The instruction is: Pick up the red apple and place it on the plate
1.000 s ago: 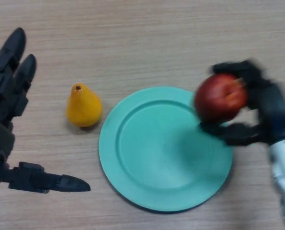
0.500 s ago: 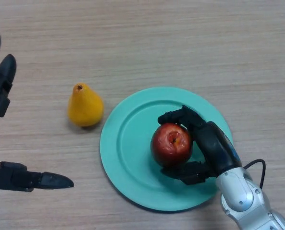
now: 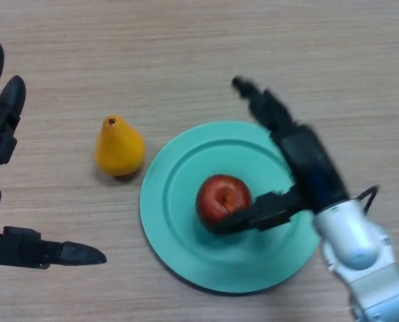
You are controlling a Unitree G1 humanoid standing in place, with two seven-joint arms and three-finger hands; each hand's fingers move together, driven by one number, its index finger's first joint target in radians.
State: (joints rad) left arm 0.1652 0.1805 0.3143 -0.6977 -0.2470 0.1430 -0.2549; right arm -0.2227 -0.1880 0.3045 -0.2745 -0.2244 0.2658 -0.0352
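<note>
The red apple point(image 3: 219, 199) is set on the plate point(image 3: 179, 235); the right hand point(image 3: 300, 168) is spread apart, thumb beside it; withdrawal is judged next; the left hand point(image 3: 1, 154) idles at left.

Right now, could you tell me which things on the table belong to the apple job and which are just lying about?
Part of the job:
- red apple, resting on the plate
- green plate
- right hand, fingers spread open, thumb beside the apple

Just lying about:
- yellow pear, on the table left of the plate
- left hand, open and idle at the left edge
</note>
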